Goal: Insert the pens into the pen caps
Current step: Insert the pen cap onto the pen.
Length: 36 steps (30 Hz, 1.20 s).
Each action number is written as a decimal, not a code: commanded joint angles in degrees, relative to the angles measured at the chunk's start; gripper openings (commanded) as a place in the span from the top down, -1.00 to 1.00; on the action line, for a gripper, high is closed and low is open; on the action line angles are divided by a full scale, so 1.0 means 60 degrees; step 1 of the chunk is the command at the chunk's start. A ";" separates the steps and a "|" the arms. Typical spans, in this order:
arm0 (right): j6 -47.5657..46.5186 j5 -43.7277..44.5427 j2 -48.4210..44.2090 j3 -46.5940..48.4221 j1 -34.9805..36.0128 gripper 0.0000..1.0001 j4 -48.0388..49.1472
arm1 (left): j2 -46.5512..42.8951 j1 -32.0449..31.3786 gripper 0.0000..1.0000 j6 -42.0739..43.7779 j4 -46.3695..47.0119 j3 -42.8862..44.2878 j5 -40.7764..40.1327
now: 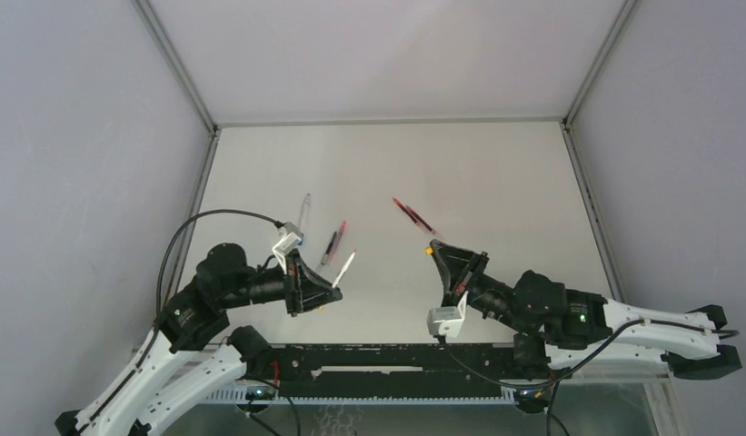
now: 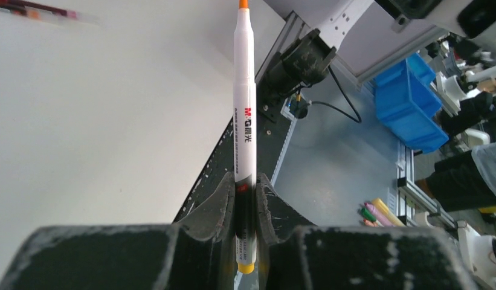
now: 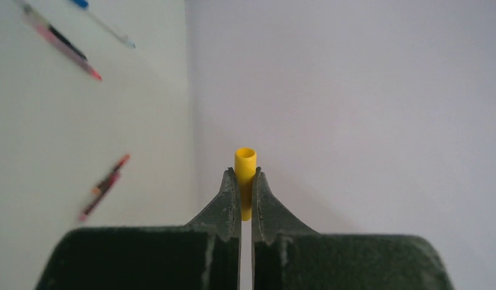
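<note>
My left gripper is shut on a white pen near its yellow back end; the orange tip points away from the wrist, above the table. My right gripper is shut on a yellow pen cap, open mouth facing outward. The two grippers face each other with a gap between them. Loose on the table lie a clear blue-ended pen, a black-and-red pen and red pens.
White enclosure walls ring the table on the left, back and right. A black rail runs along the near edge between the arm bases. Off the table, the left wrist view shows a blue bin and coloured markers.
</note>
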 commanded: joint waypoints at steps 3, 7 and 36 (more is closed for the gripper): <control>-0.3514 -0.0860 0.0821 0.0404 -0.1547 1.00 -0.0178 | 0.0490 -0.0006 1.00 0.1151 -0.0591 0.0334 0.0985; -0.4699 -0.1396 0.1407 0.0770 -0.2242 1.00 0.0006 | 0.1059 -0.0007 1.00 0.2338 -0.1386 0.1145 0.0878; -0.7857 -0.0913 0.3479 0.1498 -0.2211 1.00 0.1456 | 0.3350 -0.0024 1.00 0.4020 -0.1610 0.2820 0.0637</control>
